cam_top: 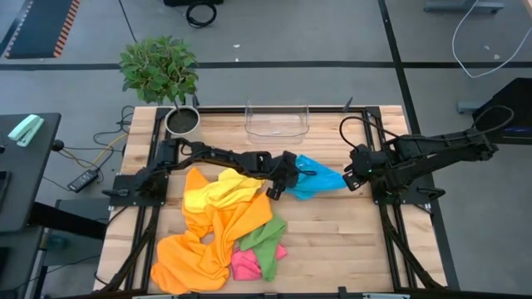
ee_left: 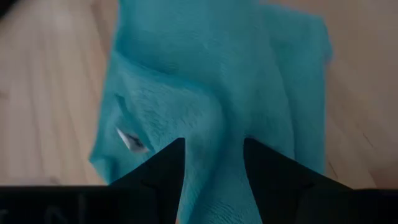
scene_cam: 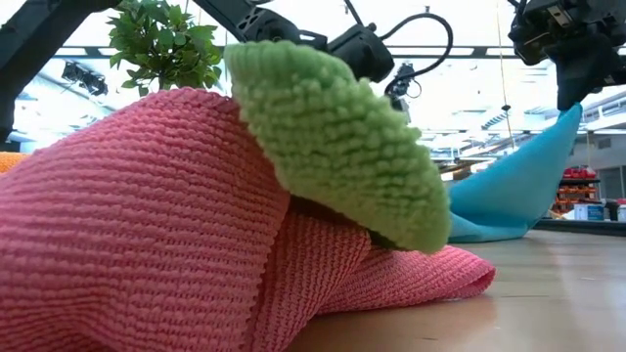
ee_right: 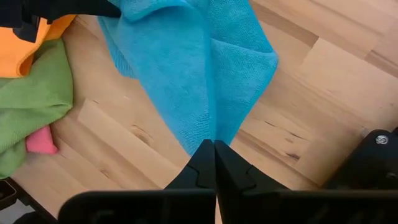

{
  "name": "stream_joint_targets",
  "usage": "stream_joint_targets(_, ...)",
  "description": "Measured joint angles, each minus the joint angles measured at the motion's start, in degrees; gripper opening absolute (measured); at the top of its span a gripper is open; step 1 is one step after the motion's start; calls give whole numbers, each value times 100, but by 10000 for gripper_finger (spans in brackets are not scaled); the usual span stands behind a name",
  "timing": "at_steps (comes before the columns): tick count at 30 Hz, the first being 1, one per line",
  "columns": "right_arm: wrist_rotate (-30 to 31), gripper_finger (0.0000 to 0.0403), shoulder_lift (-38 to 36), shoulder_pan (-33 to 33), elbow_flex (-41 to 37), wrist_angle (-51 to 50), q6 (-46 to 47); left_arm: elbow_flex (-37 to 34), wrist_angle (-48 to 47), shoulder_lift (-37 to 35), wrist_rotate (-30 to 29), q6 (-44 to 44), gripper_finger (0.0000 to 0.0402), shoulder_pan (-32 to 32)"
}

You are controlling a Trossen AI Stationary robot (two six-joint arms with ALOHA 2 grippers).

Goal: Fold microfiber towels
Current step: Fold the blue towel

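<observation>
The blue towel (cam_top: 320, 178) stretches between my two grippers at the table's middle right. My right gripper (cam_top: 353, 177) is shut on its right end, and my left gripper (cam_top: 278, 187) is part open at its left end. In the low view the blue towel (scene_cam: 518, 186) slopes up toward the right gripper (scene_cam: 577, 68), with its lower part on the table. A pile of orange (cam_top: 208, 241), yellow (cam_top: 220, 189), green (cam_top: 264, 241) and pink (cam_top: 243, 264) towels lies at the near left, touched by no gripper. My left gripper has a raised fold of the blue towel (ee_left: 214, 180) between its two fingers (ee_left: 168, 168), near the towel's left end. The fingers slant down from the table's left side. The cloth beyond them spreads out on the wood. My right gripper pinches a bunched tip of the blue towel (ee_right: 214, 134) between its two shut fingers (ee_right: 202, 165), coming steeply from above. That end is lifted clear, and the cloth hangs from the fingers in folds, sloping down toward the left gripper.
A clear plastic bin (cam_top: 277, 119) stands at the table's far edge, and a potted plant (cam_top: 162, 71) stands at the far left corner. Bare wood (cam_top: 341, 241) lies near and right of the pile. Black frame rails (cam_top: 399, 241) run along the table's sides.
</observation>
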Motion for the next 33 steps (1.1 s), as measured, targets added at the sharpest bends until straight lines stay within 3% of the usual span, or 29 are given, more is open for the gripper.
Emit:
stream_joint_targets(8,0,0,1,-2,0,-1,-4,2,143,0,-169,-23,157,4)
stream_joint_targets(21,-2,0,-1,0,0,-1,-40,2,210,-2,-156,-51,69,4)
stream_joint_targets(26,-2,0,-1,0,0,-3,-62,2,246,-2,-19,-464,12,15)
stream_joint_targets(33,-1,0,-1,-1,0,-3,-173,0,273,-112,58,-1244,5,39)
